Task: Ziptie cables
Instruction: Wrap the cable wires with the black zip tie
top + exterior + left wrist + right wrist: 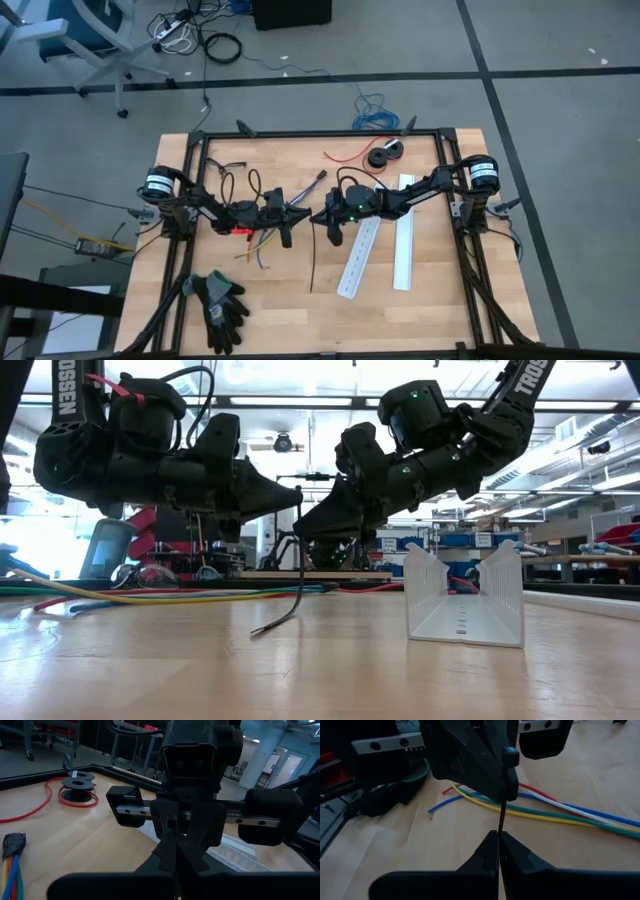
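High view: wooden table (420, 310), grey floor (560, 40).

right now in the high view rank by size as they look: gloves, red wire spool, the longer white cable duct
1. white cable duct, longest
2. gloves
3. red wire spool, clearly smallest

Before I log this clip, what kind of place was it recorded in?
Most likely a robotics lab or workshop. The wooden table stands on a bare grey floor with a power strip and an office chair; the low view shows metal shelving under strip lights.
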`<state>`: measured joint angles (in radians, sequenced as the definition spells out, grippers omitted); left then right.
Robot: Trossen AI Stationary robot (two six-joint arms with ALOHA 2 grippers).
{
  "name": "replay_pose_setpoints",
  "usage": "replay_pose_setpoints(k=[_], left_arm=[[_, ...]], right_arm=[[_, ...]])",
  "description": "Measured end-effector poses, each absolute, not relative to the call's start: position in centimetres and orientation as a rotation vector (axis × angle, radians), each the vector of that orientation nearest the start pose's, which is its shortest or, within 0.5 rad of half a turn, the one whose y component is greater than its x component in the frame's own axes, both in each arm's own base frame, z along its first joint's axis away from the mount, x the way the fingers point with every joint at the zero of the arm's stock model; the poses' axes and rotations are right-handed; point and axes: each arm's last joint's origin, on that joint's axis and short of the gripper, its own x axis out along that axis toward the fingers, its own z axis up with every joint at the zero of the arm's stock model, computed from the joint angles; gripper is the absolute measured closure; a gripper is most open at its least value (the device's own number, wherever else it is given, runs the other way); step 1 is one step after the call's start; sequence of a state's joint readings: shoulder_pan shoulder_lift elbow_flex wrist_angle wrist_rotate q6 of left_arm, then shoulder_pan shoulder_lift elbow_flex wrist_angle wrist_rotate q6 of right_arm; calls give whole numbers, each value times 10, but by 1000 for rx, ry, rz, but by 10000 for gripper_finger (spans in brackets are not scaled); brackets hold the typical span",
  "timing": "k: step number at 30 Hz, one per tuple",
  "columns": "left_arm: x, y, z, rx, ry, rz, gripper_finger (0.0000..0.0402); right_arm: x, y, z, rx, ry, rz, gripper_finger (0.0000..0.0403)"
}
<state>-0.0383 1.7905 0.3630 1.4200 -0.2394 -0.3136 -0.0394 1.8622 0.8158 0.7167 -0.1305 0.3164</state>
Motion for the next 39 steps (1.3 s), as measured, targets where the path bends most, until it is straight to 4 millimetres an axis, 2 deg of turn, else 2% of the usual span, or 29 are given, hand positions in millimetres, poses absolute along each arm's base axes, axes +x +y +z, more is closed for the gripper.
replay_pose_setpoints(k=[6, 17, 21, 26, 29, 39], left_arm=[[268, -3, 126, -318, -20, 201, 400], [249, -2, 109, -434, 74, 226, 401], [246, 1, 107, -477, 78, 245, 401], [246, 7, 106, -490, 87, 254, 401], [246, 9, 106, -502, 88, 251, 401], [247, 14, 106, -635, 75, 237, 401]], right_arm=[[362, -9, 143, 276, 339, 49, 393], [360, -6, 139, 162, 374, 71, 311], [360, 6, 139, 6, 375, 104, 301], [357, 26, 134, -374, 426, 31, 304], [360, 34, 138, -547, 427, -27, 310], [372, 41, 151, -811, 489, 33, 326]])
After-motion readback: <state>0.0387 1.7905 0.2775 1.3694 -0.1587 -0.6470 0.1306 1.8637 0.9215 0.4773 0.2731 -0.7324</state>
